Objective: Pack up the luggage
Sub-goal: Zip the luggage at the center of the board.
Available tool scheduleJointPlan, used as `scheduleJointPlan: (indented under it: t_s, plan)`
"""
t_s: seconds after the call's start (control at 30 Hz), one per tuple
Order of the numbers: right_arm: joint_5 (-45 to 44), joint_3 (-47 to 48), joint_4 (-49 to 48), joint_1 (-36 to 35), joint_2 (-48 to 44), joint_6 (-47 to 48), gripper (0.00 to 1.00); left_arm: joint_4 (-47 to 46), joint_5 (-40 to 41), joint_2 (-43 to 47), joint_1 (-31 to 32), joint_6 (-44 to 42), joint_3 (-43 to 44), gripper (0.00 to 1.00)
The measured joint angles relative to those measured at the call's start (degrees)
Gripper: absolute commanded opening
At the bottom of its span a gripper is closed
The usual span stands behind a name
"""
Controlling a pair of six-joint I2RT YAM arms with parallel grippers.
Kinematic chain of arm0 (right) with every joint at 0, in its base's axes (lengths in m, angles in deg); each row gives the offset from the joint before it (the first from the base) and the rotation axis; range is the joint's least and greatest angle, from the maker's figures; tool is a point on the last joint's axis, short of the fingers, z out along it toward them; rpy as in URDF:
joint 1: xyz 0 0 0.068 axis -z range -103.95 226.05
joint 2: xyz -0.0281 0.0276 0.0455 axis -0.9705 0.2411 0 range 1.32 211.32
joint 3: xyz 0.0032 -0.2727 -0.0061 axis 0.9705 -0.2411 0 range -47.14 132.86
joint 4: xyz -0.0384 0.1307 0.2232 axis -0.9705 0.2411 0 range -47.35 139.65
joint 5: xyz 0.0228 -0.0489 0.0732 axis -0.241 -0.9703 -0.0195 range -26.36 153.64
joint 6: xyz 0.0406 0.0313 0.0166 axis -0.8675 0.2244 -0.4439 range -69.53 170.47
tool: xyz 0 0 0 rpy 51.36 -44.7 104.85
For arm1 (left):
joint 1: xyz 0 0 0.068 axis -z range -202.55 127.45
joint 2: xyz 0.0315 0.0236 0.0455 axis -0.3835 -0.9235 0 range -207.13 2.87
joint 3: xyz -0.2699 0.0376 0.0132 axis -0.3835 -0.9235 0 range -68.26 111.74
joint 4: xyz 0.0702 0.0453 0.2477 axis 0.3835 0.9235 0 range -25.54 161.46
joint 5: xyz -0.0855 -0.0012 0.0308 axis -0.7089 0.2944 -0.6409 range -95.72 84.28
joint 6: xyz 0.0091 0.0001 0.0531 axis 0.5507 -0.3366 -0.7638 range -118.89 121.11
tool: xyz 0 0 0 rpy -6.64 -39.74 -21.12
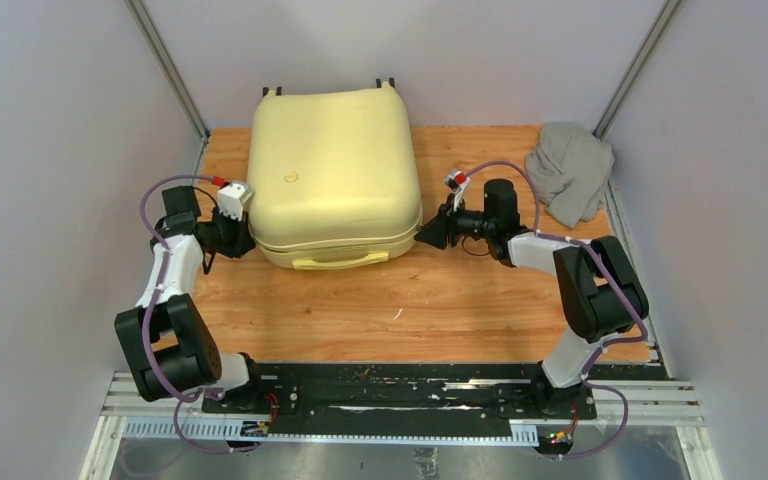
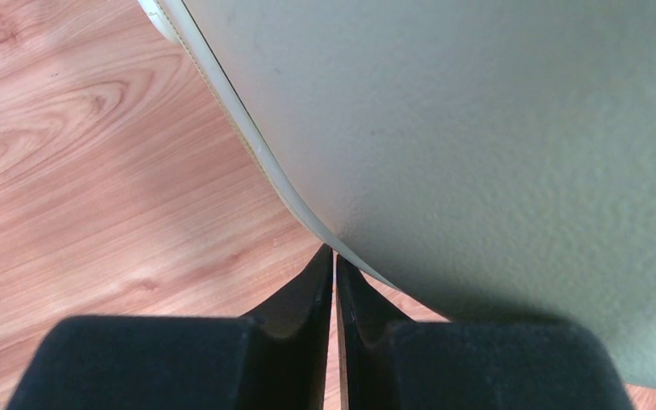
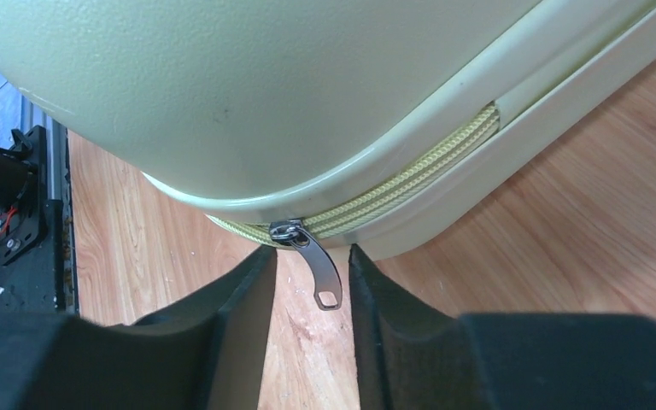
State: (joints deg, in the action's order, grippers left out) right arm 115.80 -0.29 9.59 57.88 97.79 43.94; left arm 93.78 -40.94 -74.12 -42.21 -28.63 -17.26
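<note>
The luggage (image 1: 330,170) is a pale yellow hard-shell suitcase lying closed and flat at the back middle of the wooden table. My left gripper (image 1: 244,238) is low at its near left corner. In the left wrist view that gripper (image 2: 335,256) is shut, holding nothing, with its tips touching the seam of the shell (image 2: 495,154). My right gripper (image 1: 428,232) points at the near right corner. In the right wrist view it (image 3: 312,252) is open, and the metal zipper pull (image 3: 320,273) hangs between the fingers with a gap on each side, below the yellow zipper tape (image 3: 410,179).
A grey cloth garment (image 1: 570,170) lies crumpled at the back right corner of the table. White walls stand close on the left, right and back. The black base rail (image 1: 390,395) runs along the near edge.
</note>
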Motion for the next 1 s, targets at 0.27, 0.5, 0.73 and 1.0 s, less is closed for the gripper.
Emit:
scheduleJointPlan:
  t_s: [0.27,0.5,0.73,1.0]
  plan:
    - [1.36,-0.94,-1.88,0.22,0.63,-2.03,0.02,-0.22,1.05,0.02,0.70,1.11,0.00,0.11]
    - [-0.85,-4.04,-5.18,0.20,-2.21,-2.97,0.00,-1.18,1.86,0.02,2.16,2.25,0.00,0.10]
    - [-6.78,-4.81,-2.99,-1.51,-4.94,-1.29,0.00,-1.62,2.54,0.24,3.74,3.69,-0.02,0.09]
    - [-22.25,-7.37,0.50,-11.13,-10.27,2.51,0.00,-5.31,7.02,2.71,6.08,5.22,-1.25,0.08]
